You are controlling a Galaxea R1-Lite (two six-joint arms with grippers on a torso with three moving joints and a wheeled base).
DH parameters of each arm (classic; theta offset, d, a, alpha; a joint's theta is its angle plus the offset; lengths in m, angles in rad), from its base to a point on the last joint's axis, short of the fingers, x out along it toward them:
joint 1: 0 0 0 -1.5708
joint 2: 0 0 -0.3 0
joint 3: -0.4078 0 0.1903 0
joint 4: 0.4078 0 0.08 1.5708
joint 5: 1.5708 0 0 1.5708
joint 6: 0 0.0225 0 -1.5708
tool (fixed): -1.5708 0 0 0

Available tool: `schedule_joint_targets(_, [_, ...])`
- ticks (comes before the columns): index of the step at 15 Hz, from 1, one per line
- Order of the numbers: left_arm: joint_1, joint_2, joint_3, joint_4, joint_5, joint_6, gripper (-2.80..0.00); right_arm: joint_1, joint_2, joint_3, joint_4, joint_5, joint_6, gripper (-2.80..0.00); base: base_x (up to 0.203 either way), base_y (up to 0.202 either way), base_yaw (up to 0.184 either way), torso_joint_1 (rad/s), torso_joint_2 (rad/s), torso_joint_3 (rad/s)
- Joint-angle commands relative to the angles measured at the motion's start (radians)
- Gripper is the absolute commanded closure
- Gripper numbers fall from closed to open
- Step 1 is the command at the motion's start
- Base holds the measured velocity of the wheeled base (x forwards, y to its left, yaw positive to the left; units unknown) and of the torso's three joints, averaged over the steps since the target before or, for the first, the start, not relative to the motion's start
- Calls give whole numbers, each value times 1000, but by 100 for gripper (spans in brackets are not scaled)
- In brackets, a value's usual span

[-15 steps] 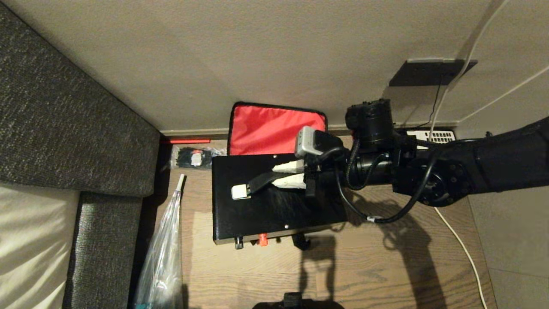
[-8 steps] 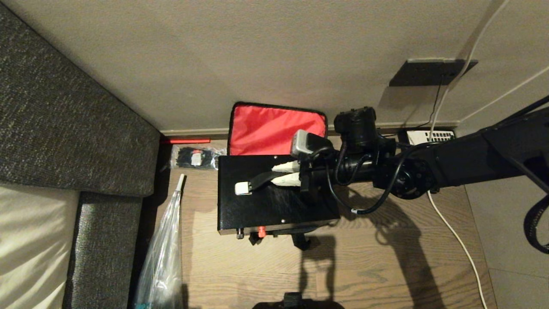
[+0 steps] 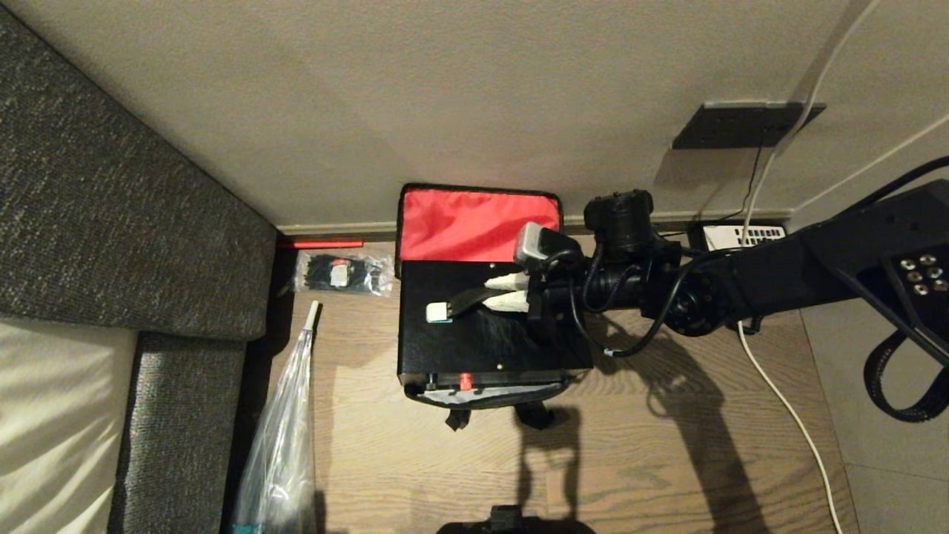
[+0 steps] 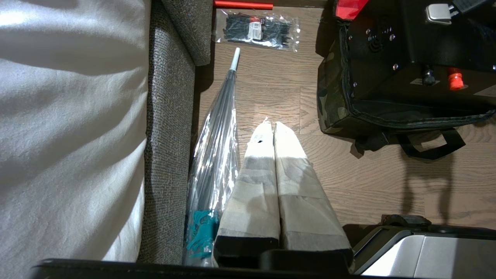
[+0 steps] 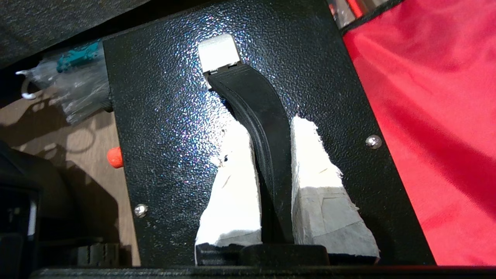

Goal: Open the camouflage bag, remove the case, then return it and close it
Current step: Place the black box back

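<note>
Two white-padded fingers (image 5: 310, 166) of the right claw (image 3: 510, 291) pinch the black strap handle (image 5: 263, 135) on top of the case (image 3: 474, 348), one finger on each side of the strap. The right arm reaches in from the right of the scene, level over the case. The case, flat, black and speckled, sits in the mouth of the camouflage bag (image 4: 337, 104), with its upper part above the bag's rim; its near edge shows a small red latch (image 3: 465, 381). The bag stands on the wooden floor (image 3: 415, 460) against the far wall, its lid (image 3: 474, 222) thrown back and leaning on the wall, red lining showing. Its black straps lie on the floor at the near side.

The left claw (image 4: 270, 128) hangs over the floor to the left of the bag, well apart from it, its padded fingers pressed together with nothing between them.

A clear packet of black cable ties (image 3: 342, 273) lies just left of the bag near the wall. A folded clear umbrella (image 3: 285, 437) lies along the grey sofa (image 3: 111, 208) at the left. A white cable (image 3: 786, 415) runs across the floor at the right.
</note>
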State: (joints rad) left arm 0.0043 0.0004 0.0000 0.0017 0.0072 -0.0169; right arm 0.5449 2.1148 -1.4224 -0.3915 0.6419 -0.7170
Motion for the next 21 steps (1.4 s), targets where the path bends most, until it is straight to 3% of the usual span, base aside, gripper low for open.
schedule_joint_targets(1, [0,-2,3,0,0,0,0,-2,14,-9,-10,2,-4,0,0,0,0,0,0,0])
schedule_joint_targets(21, [2,-2,3,0,0,0,0,-37,148,-47,-59,-16,-26,0,0,0,0,0,0,0])
